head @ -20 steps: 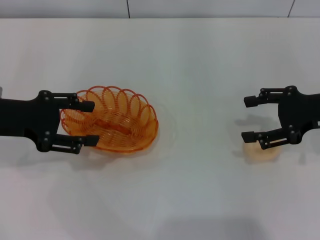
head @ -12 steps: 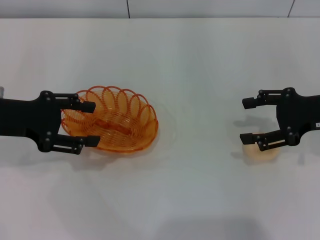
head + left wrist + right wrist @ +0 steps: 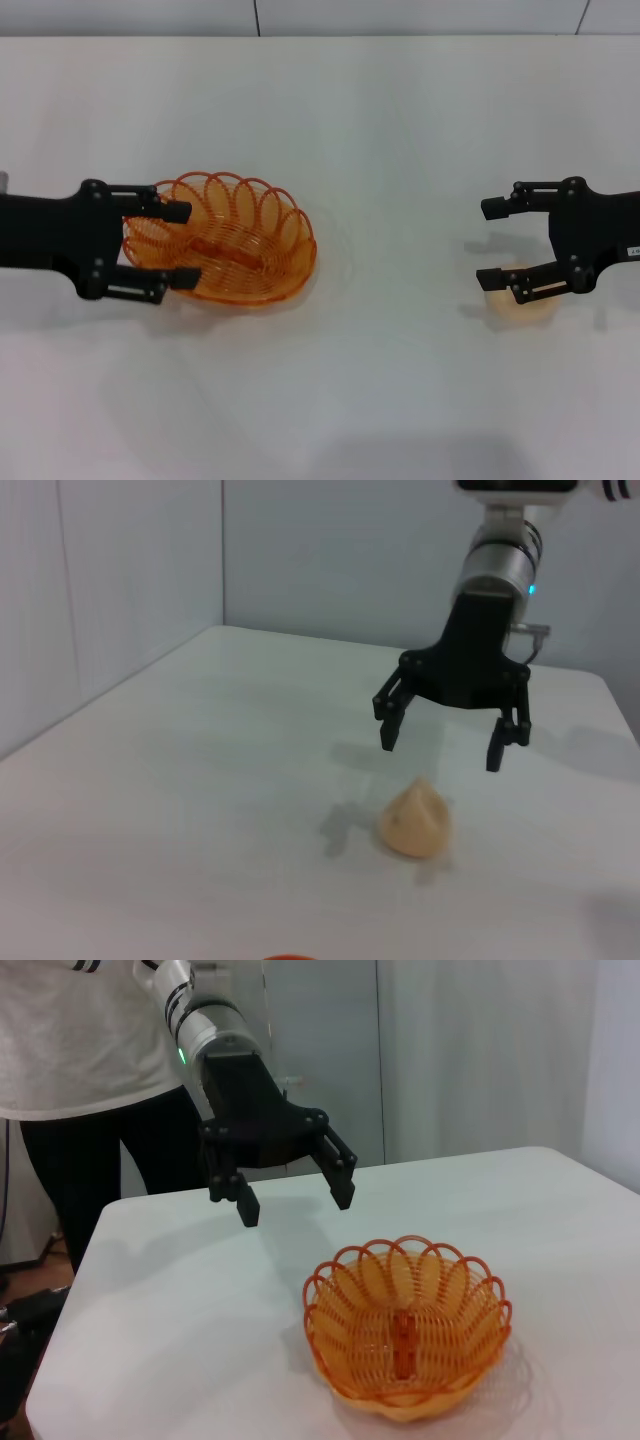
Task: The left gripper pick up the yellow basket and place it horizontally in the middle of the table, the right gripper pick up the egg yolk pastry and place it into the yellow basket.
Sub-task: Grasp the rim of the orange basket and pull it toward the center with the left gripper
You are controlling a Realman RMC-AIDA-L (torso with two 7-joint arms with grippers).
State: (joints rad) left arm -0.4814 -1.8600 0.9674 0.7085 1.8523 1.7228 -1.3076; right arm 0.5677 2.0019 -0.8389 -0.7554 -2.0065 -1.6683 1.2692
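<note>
The yellow basket (image 3: 230,243) sits upright on the white table (image 3: 380,130), left of centre. My left gripper (image 3: 192,243) is open and empty; in the head view its fingers straddle the basket's left end. In the right wrist view the left gripper (image 3: 295,1195) hovers above the table, just beyond the basket (image 3: 405,1325) and not touching it. My right gripper (image 3: 481,244) is open and empty at the right. The egg yolk pastry (image 3: 527,302) lies on the table, partly hidden under its nearer finger. In the left wrist view the right gripper (image 3: 445,738) hangs a little above the pastry (image 3: 413,821).
A wall runs along the table's far edge. A person in a white top and black trousers (image 3: 90,1050) stands behind the table's left end. Bare table surface lies between the basket and the pastry.
My right gripper has shifted slightly leftward and nearer over the pastry. The left gripper and the basket have barely moved.
</note>
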